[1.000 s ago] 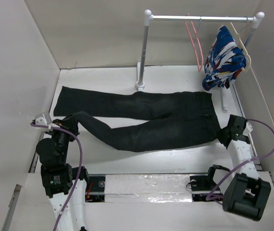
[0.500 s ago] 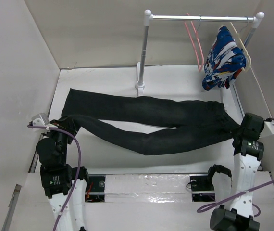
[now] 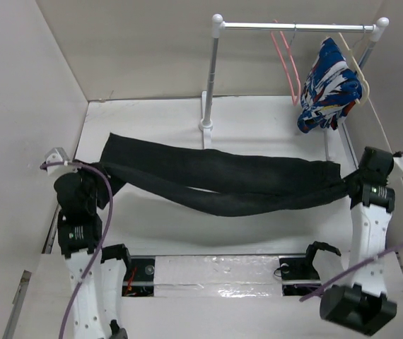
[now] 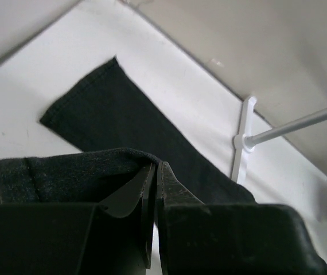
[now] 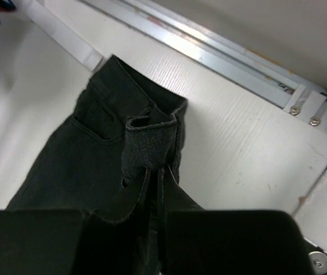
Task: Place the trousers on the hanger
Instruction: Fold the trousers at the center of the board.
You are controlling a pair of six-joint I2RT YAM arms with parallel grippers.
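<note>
The trousers (image 3: 223, 180) hang in a sagging band between the 2 arms, partly off the table (image 3: 258, 120). The left gripper (image 4: 155, 172) is pressed together on the hem of 1 leg. The other leg is loose, its hem lying flat on the table towards the back left. The right gripper (image 5: 155, 172) pinches a fold of the waistband, with a pocket showing just beyond its jaws. The hanger (image 3: 286, 60) hangs on the rail (image 3: 293, 27) at the back right, well apart from the cloth and beside a patterned garment (image 3: 329, 85).

The step in hand looks like laying the trousers out flat on the table. To do it well, both pinches should hold firm, since each has only a thin bite of soft cloth. The arms should move evenly, with enough slack that neither edge is pulled out. The loose leg should stay flat on the table, so the lifted leg can be laid over it. The hanger is thin and hangs free, so it will probably swing if nudged. A slow approach to it later is safer.
</note>
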